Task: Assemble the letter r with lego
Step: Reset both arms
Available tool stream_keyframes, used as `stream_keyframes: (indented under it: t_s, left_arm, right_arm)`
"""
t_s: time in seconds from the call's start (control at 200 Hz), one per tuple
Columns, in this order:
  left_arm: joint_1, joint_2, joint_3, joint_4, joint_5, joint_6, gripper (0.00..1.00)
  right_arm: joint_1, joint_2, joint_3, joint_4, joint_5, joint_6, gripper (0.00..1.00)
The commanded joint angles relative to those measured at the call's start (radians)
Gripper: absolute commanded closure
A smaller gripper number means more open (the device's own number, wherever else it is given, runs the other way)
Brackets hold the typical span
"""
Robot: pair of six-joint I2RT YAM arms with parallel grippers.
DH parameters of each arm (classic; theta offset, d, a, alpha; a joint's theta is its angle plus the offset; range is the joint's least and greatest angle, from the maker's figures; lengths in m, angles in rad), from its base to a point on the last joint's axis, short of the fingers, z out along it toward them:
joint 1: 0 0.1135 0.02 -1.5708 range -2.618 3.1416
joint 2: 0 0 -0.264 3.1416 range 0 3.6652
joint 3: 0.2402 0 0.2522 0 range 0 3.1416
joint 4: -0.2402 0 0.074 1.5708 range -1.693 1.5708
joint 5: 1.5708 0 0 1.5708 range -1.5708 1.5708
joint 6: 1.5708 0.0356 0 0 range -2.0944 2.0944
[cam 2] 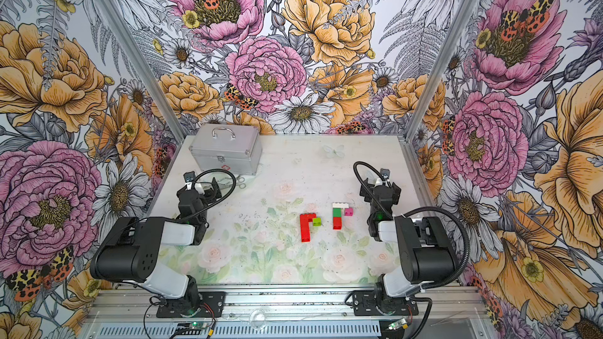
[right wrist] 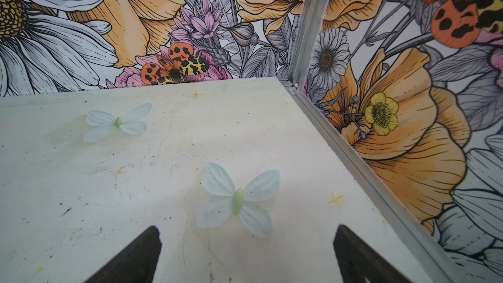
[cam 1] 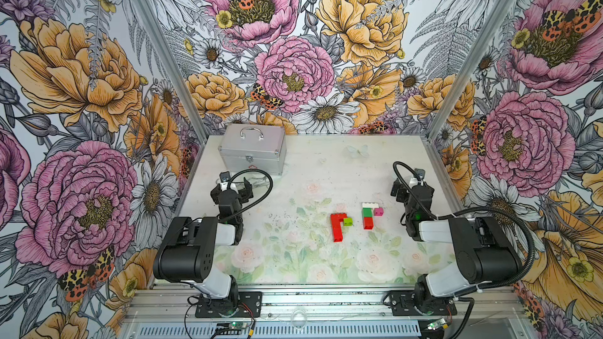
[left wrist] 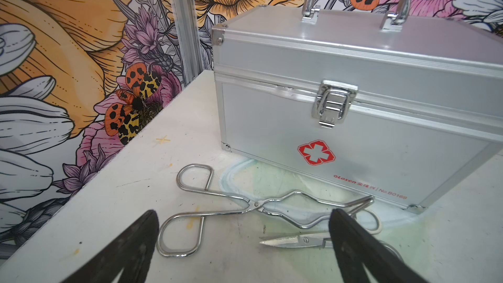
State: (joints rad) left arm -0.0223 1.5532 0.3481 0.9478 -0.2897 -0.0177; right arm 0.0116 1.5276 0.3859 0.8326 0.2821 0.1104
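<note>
Two lego groups lie right of the table's middle in both top views. One is a red L-shaped piece (cam 1: 337, 226) (cam 2: 306, 227) with a lime green brick (cam 1: 347, 221) touching its inner corner. The other has a white brick (cam 1: 370, 205) across the top, a dark green brick (cam 1: 367, 212) and a red brick (cam 1: 368, 222) below it, and a pink brick (cam 1: 378, 211) beside the green one. My left gripper (cam 1: 239, 185) (left wrist: 243, 213) is open and empty at the left, far from the lego. My right gripper (cam 1: 411, 180) (right wrist: 246, 230) is open and empty, beyond and to the right of the white brick.
A silver metal case (cam 1: 253, 151) (left wrist: 353, 104) stands at the back left. In front of it lie steel tongs (left wrist: 245, 205) and small scissors (left wrist: 296, 240), just ahead of my left gripper. The aluminium wall frame (right wrist: 353, 164) runs close to my right gripper.
</note>
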Motion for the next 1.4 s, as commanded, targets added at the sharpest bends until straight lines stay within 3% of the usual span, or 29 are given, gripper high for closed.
stream_keyframes:
  t_s: [0.0, 0.73, 0.81, 0.9, 1.396]
  left_arm:
    - [-0.005, 0.002, 0.016, 0.029, 0.024, 0.016, 0.01]
    - [-0.005, 0.001, 0.016, 0.029, 0.024, 0.015, 0.01]
    - [-0.007, -0.022, 0.028, -0.041, 0.023, 0.012, 0.01]
    - [-0.005, 0.005, 0.014, 0.036, 0.027, 0.018, 0.01]
    - [-0.004, 0.001, 0.017, 0.024, 0.030, 0.016, 0.01]
  right_arm:
    - [-0.001, -0.001, -0.001, 0.032, -0.016, -0.001, 0.00]
    - [-0.001, -0.001, -0.001, 0.031, -0.017, -0.002, 0.00]
    - [-0.001, 0.000, -0.001, 0.031, -0.017, -0.001, 0.00]
    - [-0.001, 0.000, -0.001, 0.031, -0.017, -0.001, 0.00]
    - [0.000, 0.000, 0.000, 0.031, -0.017, -0.001, 0.00]
